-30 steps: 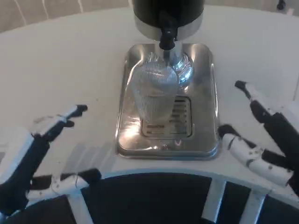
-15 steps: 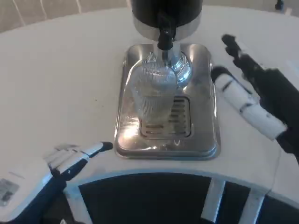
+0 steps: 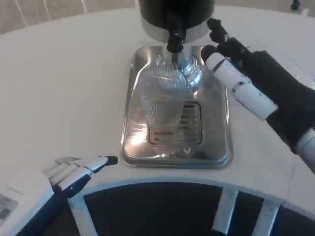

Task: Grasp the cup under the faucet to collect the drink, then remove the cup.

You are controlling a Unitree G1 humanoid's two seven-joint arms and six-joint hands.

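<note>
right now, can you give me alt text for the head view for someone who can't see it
A clear ribbed cup stands on a steel drip tray under a black faucet. The right robot hand reaches in beside the dispenser, fingers apart and clear of the cup; the left robot hand hovers over the near edge of the white table.

The cup [image 3: 162, 101] is clear and finely ribbed, and it catches pale grey glints where it stands on the mirror-bright silver drip tray [image 3: 219, 142], whose dark slotted grille [image 3: 189, 120] shows beside it. Above it hangs a black faucet [image 3: 174, 39] from a dispenser [image 3: 174, 14] with a black body and a silver band. The surface [image 3: 64, 73] is plain white with a black band along its near edge, and both the left hand [image 3: 64, 173] and the right hand [image 3: 251, 81] show white and black, their fingers [image 3: 241, 91] white with black tips.
</note>
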